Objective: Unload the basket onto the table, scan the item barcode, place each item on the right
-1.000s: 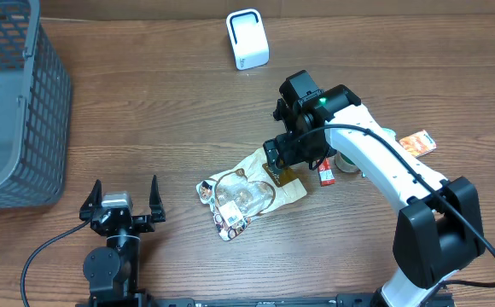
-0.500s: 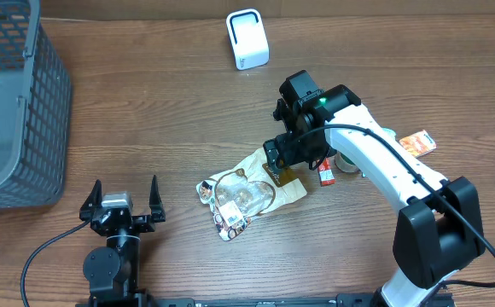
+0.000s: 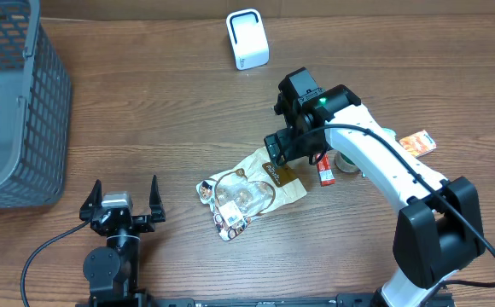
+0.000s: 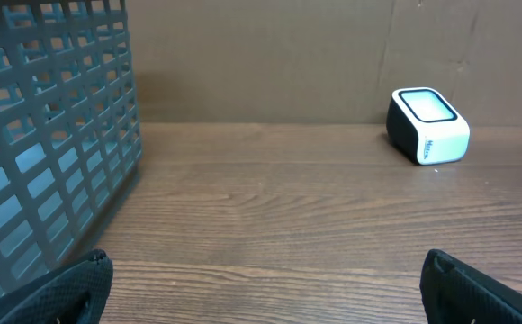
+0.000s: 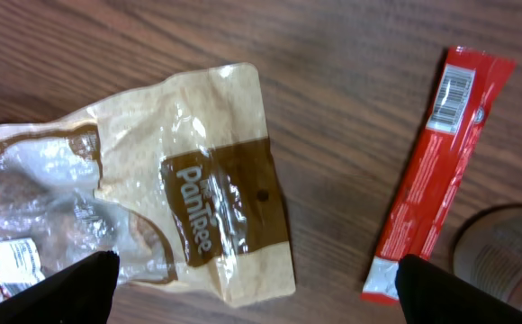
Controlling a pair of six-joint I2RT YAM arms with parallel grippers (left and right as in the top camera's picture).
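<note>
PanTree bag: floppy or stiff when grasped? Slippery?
Probably floppy: the PanTree bag is thin, wrinkled film lying flat. Likely slick too; its surface shows glare. Contents look bunched at the clear window end, so it may sag if lifted by the opposite end.

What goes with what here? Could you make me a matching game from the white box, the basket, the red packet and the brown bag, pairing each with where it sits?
Things:
1. white barcode scanner
2. grey mesh basket
3. red snack wrapper
4. tan PanTree bag

Places:
A. at the left edge of the table
B. mid-table, lying flat
C. at the far edge, standing upright
D. just right of the bag, next to a round container

Pairs: 1-C, 2-A, 3-D, 4-B
</note>
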